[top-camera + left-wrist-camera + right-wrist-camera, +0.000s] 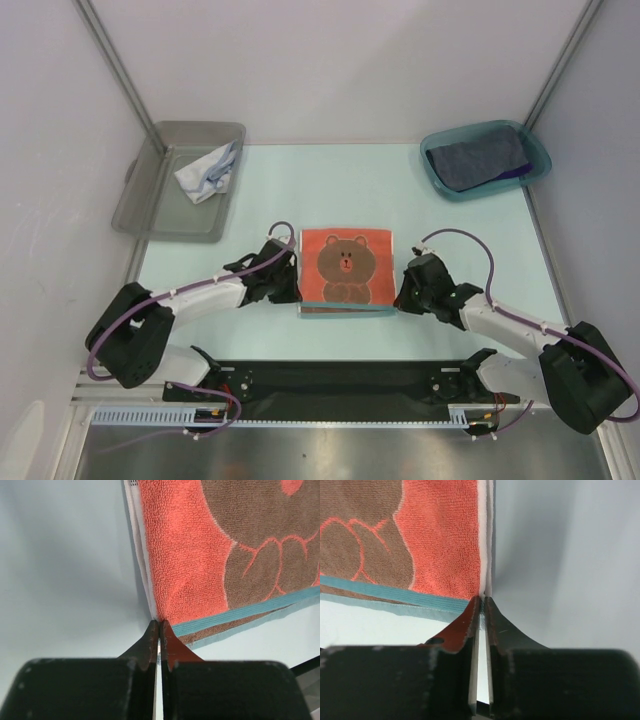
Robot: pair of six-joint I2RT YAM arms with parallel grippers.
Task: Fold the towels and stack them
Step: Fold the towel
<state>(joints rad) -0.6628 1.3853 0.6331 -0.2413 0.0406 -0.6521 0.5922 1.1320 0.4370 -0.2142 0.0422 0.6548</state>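
An orange-red towel (345,270) with a brown bear print lies folded flat in the middle of the table, a teal stripe along its near edge. My left gripper (297,291) is at its near-left corner. In the left wrist view the gripper (159,625) is shut, its tips pinching the towel (190,560) at the white corner edge. My right gripper (400,293) is at the near-right corner. Seen from the right wrist, this gripper (481,600) is shut on the edge of the towel (440,545), with cloth showing between the tips.
A grey bin (150,215) at the back left holds a crumpled pale white and light-blue towel (208,172). A teal bin (440,185) at the back right holds a dark grey-blue towel (478,160) over a purple one (520,172). Walls stand close on both sides.
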